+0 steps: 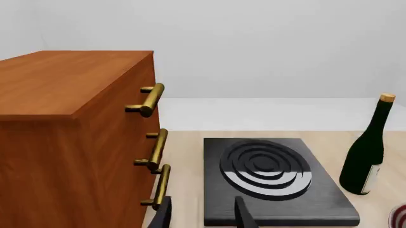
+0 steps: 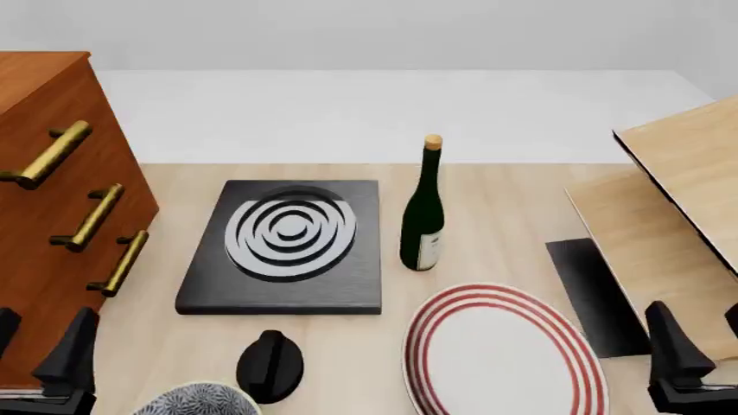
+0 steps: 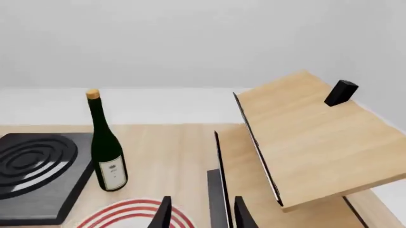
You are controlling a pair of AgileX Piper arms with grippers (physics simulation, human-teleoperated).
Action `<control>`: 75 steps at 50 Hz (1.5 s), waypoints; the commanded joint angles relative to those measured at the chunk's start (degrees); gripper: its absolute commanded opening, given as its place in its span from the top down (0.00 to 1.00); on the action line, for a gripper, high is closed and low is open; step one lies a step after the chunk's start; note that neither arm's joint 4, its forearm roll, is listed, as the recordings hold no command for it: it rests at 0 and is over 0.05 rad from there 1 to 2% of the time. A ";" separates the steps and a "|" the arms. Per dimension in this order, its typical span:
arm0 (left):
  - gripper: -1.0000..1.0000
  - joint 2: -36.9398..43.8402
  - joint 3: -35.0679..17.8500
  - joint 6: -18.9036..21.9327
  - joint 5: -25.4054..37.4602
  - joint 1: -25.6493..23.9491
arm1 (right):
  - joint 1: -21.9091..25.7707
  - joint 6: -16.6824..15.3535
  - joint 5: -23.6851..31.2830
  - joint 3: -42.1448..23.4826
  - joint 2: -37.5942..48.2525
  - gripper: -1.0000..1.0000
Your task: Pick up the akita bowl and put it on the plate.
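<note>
The akita bowl (image 2: 196, 400) shows only its patterned upper part at the bottom edge of the front view, left of centre. The plate (image 2: 503, 354), white with red rings, lies flat to its right; its edge also appears in the right wrist view (image 3: 136, 213) and barely in the left wrist view (image 1: 398, 218). My left gripper (image 2: 41, 341) hovers at the front left beside the cabinet, left of the bowl, open with nothing between its fingers (image 1: 244, 214). My right gripper (image 2: 703, 337) is at the front right, beyond the plate's right side, open and holding nothing (image 3: 201, 214).
A wooden cabinet (image 2: 47, 216) with brass handles fills the left side. A black slab (image 2: 289, 246) with grey rings lies mid-table, a dark wine bottle (image 2: 423, 212) stands right of it, and a small black knob (image 2: 271, 365) sits near the bowl. A tilted wooden shelf unit (image 2: 675, 216) occupies the right.
</note>
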 commanded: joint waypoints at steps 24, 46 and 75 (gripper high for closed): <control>0.00 0.31 -0.16 -0.01 -0.07 -0.02 | 4.20 1.31 3.87 -9.38 1.04 0.00; 0.00 0.29 -0.16 -0.02 -0.07 0.00 | 15.64 -1.60 9.45 -25.41 22.12 0.00; 0.00 0.29 -0.16 -0.02 -0.08 -0.01 | 46.80 -5.42 37.18 -53.16 51.29 0.00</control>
